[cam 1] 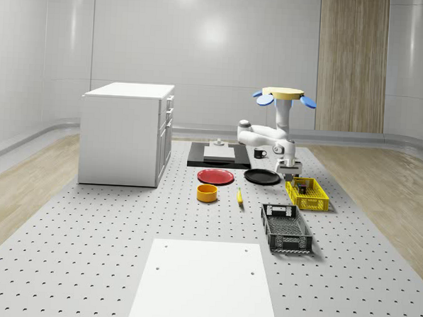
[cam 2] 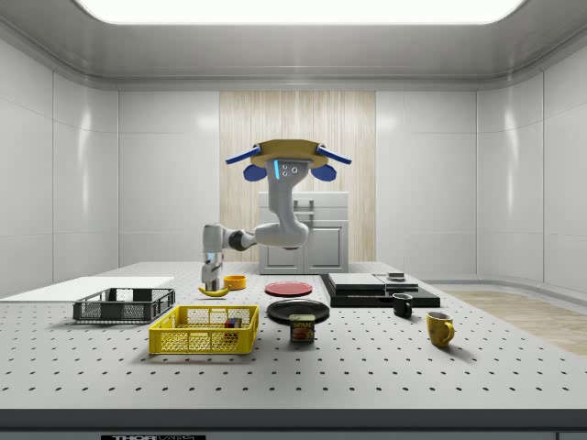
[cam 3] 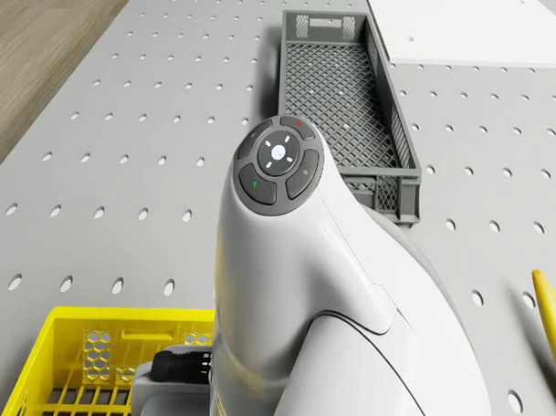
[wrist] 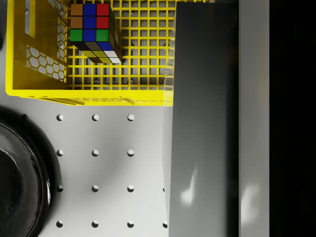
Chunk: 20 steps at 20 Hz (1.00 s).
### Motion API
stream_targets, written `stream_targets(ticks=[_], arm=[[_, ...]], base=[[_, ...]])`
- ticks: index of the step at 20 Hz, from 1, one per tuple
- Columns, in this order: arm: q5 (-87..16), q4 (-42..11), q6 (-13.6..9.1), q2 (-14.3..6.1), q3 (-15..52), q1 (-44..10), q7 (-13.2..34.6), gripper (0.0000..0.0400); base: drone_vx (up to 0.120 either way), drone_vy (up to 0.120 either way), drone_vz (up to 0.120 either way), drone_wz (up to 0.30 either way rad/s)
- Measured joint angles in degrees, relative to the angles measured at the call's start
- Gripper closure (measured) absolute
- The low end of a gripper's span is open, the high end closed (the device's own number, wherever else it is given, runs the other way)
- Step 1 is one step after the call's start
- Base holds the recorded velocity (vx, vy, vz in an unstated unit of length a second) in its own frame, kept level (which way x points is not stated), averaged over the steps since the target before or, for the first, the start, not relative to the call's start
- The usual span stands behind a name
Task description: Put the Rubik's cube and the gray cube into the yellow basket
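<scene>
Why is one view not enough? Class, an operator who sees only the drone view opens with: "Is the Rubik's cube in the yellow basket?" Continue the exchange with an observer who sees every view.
Observer: Yes. The wrist view shows the Rubik's cube lying on the floor of the yellow basket, near a corner.
Operator: And the gray cube?
Observer: A gray block sits close before the wrist camera, crossing the basket's rim. I cannot tell whether it is gripped.
Operator: Where is the robot?
Observer: The drone hovers above the table. The gripper hangs over the basket's far end in the whole-scene view.
</scene>
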Motion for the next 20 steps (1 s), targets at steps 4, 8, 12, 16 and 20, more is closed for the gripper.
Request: stream_targets(ticks=[4,8,12,16,20], arm=[[0.0,0.0,0.1,-0.1,0.0,0.0,0.0,0.0148],[0.1,0.0,0.2,-0.2,0.0,0.0,0.0,0.0148],[0.1,0.0,0.3,-0.3,0.0,0.0,0.0,0.0148],[0.1,0.0,0.3,-0.4,0.0,0.0,0.0,0.0148],[0.2,0.0,0.4,-0.4,0.0,0.0,0.0,0.0148]], base=[[0.0,0.12,0.0,0.0],[0.0,0.12,-0.04,0.0],[0.0,0.12,0.0,0.0],[0.0,0.12,-0.06,0.0],[0.0,0.12,-0.1,0.0]])
